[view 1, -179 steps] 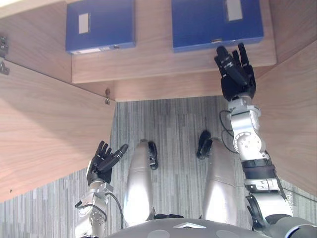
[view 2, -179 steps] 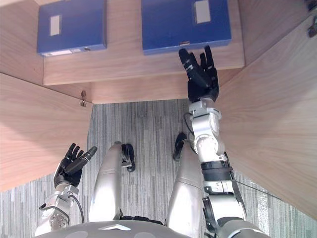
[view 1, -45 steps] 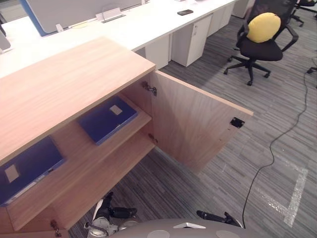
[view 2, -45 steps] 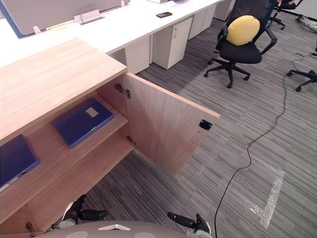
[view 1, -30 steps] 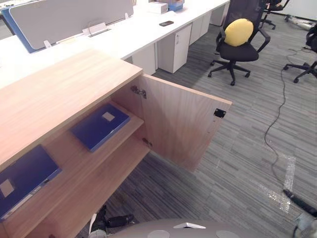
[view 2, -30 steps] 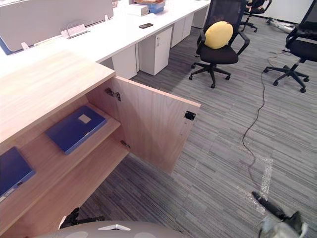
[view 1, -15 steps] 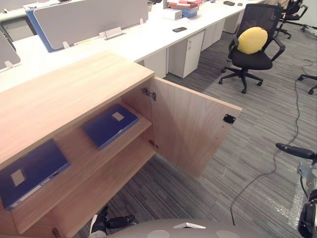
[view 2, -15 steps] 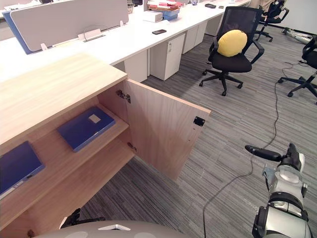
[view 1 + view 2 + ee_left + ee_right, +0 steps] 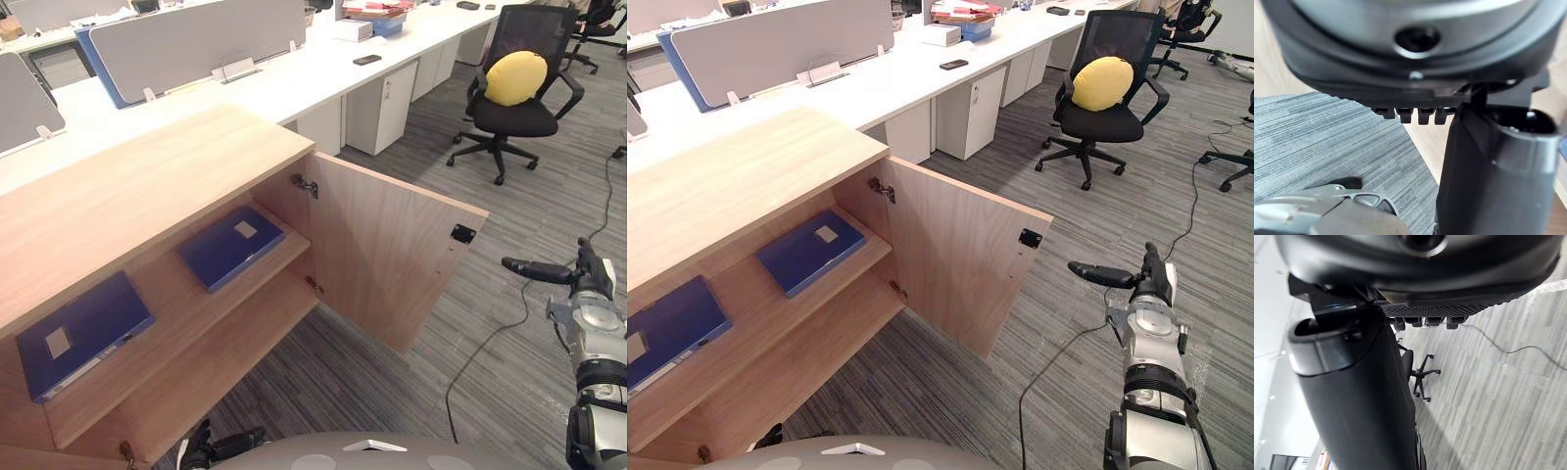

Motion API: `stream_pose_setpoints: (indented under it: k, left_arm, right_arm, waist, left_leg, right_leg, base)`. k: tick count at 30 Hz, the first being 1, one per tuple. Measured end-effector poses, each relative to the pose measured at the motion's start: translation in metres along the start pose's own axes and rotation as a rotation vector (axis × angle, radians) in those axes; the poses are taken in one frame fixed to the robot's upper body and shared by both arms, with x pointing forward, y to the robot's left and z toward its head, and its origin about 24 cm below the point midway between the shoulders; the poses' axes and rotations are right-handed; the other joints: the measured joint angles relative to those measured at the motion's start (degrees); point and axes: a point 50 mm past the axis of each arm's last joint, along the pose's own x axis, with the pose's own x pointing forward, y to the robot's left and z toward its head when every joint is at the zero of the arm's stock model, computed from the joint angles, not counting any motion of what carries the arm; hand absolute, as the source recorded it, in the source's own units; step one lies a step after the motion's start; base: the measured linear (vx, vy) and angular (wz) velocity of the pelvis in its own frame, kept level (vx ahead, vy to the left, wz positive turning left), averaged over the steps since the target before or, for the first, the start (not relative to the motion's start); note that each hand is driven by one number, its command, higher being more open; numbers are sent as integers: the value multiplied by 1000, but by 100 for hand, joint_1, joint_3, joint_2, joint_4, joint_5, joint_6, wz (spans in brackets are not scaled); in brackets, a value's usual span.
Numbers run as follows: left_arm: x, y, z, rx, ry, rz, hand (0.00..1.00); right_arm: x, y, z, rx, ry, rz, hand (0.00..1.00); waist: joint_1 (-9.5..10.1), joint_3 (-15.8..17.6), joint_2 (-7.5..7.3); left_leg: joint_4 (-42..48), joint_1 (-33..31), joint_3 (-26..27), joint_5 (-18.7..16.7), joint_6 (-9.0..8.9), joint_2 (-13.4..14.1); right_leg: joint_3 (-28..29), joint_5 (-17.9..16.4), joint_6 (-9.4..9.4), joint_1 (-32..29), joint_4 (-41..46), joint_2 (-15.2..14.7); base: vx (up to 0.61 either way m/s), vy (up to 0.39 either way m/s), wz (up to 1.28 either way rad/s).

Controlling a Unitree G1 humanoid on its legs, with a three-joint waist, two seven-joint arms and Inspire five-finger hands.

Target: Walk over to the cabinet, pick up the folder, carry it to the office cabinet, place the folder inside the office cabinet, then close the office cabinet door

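The view is lifted from the shelf to the whole office cabinet point(image 9: 147, 176). The right robot hand point(image 9: 554, 273), seen at the folder six seconds ago, is now raised empty near the open door point(image 9: 392, 245), fingers stretched straight past it. The folder point(image 9: 230, 247) is left flat on the upper shelf point(image 9: 162, 294), near a second blue folder point(image 9: 83, 333). The left robot hand point(image 9: 227, 446) is held low, fingers loosely straight, nothing gripped. Placing is judged done; only the door is left to be shut.
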Motion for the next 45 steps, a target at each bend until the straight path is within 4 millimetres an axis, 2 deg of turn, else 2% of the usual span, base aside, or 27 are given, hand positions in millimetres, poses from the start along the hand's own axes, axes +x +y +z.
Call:
stream_pose_setpoints:
  k: [1, 3, 10, 18, 19, 22, 26, 33, 39, 42, 45]
  left_arm:
    - [0, 0, 0, -15, -1, 5, 100]
    - [0, 1, 1, -23, -6, 8, 100]
    - [0, 3, 4, -68, -15, 21, 100]
    - [0, 3, 3, -83, -11, 26, 100]
    - [0, 3, 3, -89, -11, 24, 100]
    - [0, 4, 4, -80, -15, 16, 100]
    - [0, 3, 6, -60, -27, -6, 100]
    - [1, 3, 9, -13, -38, -40, 100]
    - [4, 3, 10, 28, -33, -55, 100]
    - [6, 2, 11, 59, -19, -67, 100]
    - [8, 0, 15, 106, -27, -89, 100]
  right_arm:
    - [-1, 5, 15, 14, -66, 13, 100]
    - [-2, 13, 18, 31, -87, 31, 100]
    - [-6, 35, 12, 43, -71, 91, 100]
    - [-11, 34, 6, 26, -68, 112, 100]
    - [-14, 47, 3, 29, -59, 245, 100]
    - [-18, 57, 1, -21, -60, 376, 100]
    - [-34, 85, -4, -109, -59, 590, 100]
    - [-46, 78, -4, -295, -65, 765, 100]
    - [-66, 89, -8, -425, -55, 962, 100]
    - [-86, 103, -13, -488, -50, 1117, 100]
    - [-116, 126, -16, -522, -75, 1324, 100]
  waist:
    - [5, 28, -7]
    - [3, 73, -24]
    - [9, 239, -64]
    - [2, 282, -66]
    - [-38, 348, -81]
    - [-48, 352, -100]
    - [-9, 366, -120]
    - [-74, 373, -141]
    - [-120, 366, -143]
    - [-118, 350, -159]
    - [-90, 300, -136]
  left_leg:
    - [-16, 0, -1, 0, -1, -3]
    - [-19, 1, -4, 1, -1, -2]
    - [-28, -2, -19, 4, -1, -13]
    - [-123, -1, -56, 66, 8, -52]
    - [-142, 4, -65, 91, 15, -55]
    - [-223, 16, -64, 151, 20, -70]
    - [-341, 10, -64, 247, 25, -84]
    - [-427, 43, -60, 312, 4, -56]
    - [-556, 119, -5, 413, -36, 35]
    - [-716, 219, 14, 510, -72, 103]
    - [-733, 222, 18, 543, -100, 158]
  right_leg:
    - [-8, 0, 0, -7, -2, 8]
    - [-21, 0, 0, -7, -3, 9]
    - [-56, 0, 1, -3, -3, 5]
    - [-107, 0, 1, -10, -3, -1]
    - [-104, 6, 11, -11, -3, 0]
    - [-100, 16, 26, -33, -3, 0]
    - [-100, 27, 41, -87, -4, 5]
    - [-93, 32, 45, -89, -3, 52]
    - [-34, 14, 14, -101, -5, 150]
    - [12, -2, -19, -90, -34, 213]
    - [30, -9, -64, -101, -37, 288]
  base:
    - [34, 8, -1]
    - [0, 0, 0]
    - [0, 0, 0]
    - [-1, 5, 2]
    - [0, 0, 0]
    - [-10, 9, 0]
    - [0, 0, 0]
    - [0, -1, -1]
    - [-15, -12, -6]
    - [-37, -32, -6]
    - [-17, -15, -3]
